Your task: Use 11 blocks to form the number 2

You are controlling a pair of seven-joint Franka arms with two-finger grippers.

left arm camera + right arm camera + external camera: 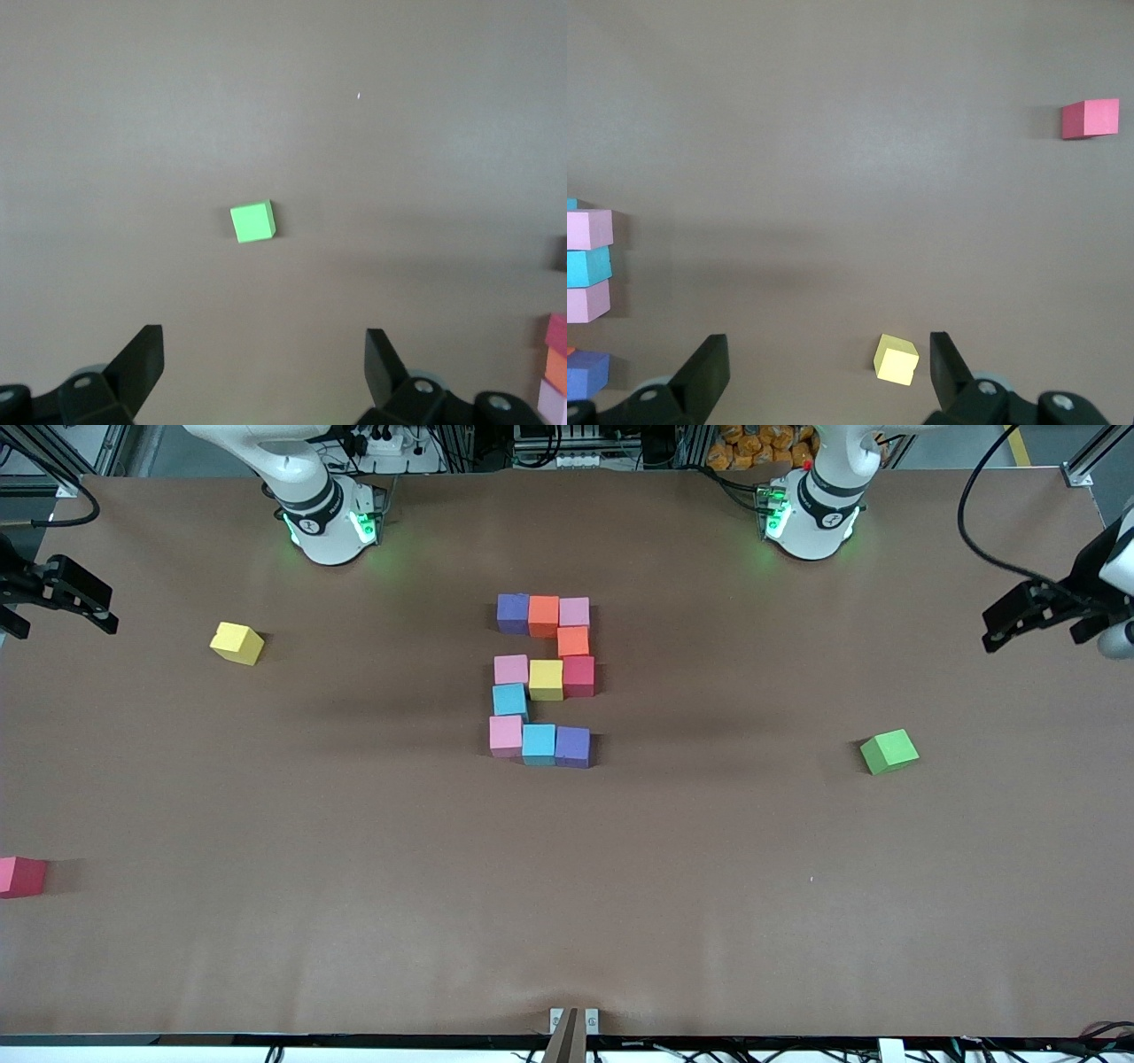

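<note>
The blocks [543, 680] form a finished 2 at mid-table; spare cubes lie well apart from it. Left gripper [1036, 615] and right gripper [62, 593] hang wide and empty toward the table's ends: best keep them off the 2

The right pincer [824, 372] hangs open over the bench [833, 133], a yellow block [896, 360] on the surface below; a pink block [1090, 119] lies well apart.
</note>
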